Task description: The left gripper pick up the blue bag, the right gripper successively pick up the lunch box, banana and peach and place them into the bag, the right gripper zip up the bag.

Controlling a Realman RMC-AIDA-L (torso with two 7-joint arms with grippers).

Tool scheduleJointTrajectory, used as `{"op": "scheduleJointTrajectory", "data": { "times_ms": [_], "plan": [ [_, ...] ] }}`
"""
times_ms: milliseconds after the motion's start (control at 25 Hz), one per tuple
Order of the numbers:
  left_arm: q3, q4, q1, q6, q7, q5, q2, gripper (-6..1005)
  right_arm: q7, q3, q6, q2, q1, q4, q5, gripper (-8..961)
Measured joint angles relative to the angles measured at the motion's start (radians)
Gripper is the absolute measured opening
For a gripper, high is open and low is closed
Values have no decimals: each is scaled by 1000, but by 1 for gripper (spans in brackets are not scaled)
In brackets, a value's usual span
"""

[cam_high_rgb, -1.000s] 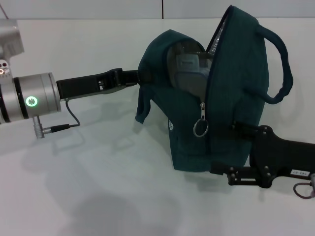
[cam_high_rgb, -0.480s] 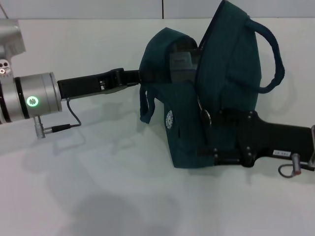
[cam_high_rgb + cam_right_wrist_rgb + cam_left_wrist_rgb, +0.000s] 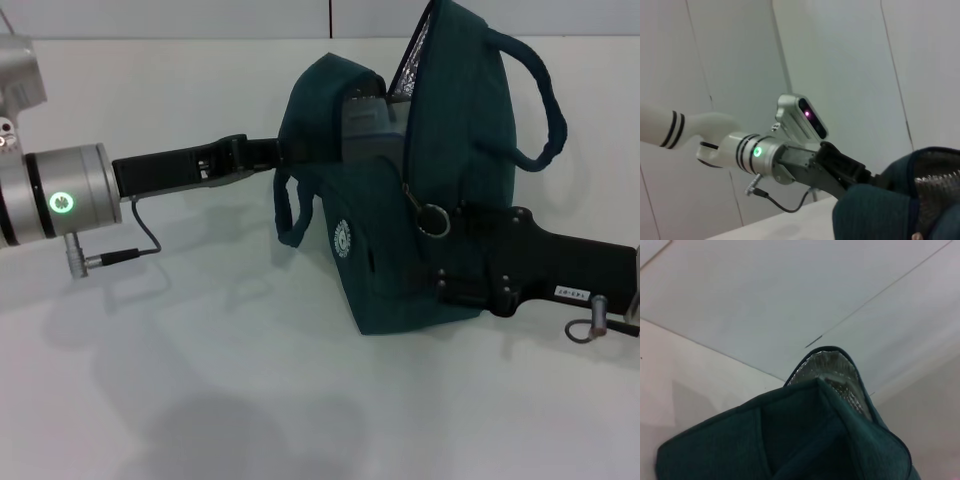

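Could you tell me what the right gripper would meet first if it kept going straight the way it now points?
Most likely the blue bag itself: the right gripper points at its side near the zipper ring pull, seemingly already touching.

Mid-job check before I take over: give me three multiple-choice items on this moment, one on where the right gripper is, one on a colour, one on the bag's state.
1. The right gripper is
A. at the ring zipper pull
B. on a loop handle
C. parked away

2. The dark teal-blue fabric bag has a lining that is
A. red
B. silver foil
C. black

3. The bag's top is
A. zipped shut
B. open
C. folded flat

Answers:
1 A, the claw sits against the ring pull.
2 B, shiny foil shows.
3 B, the flap stands up, showing the clear lunch box; the left gripper holds the edge.
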Motion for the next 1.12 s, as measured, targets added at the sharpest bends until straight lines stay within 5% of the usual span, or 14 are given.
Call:
{"op": "scheduleJointTrajectory", "data": {
  "times_ms": [160,360,1120],
  "plan": [
    [0,0,1,0,2,-4,1,53,0,-1,22,1,1,1,5,765],
    [0,0,3,-1,4,-5,3,53,-1,0,36,2,-2,1,28,543],
    [0,0,7,0,6,-7,4,54,-15,5,14,1,-46,2,86,7]
  ]
}}
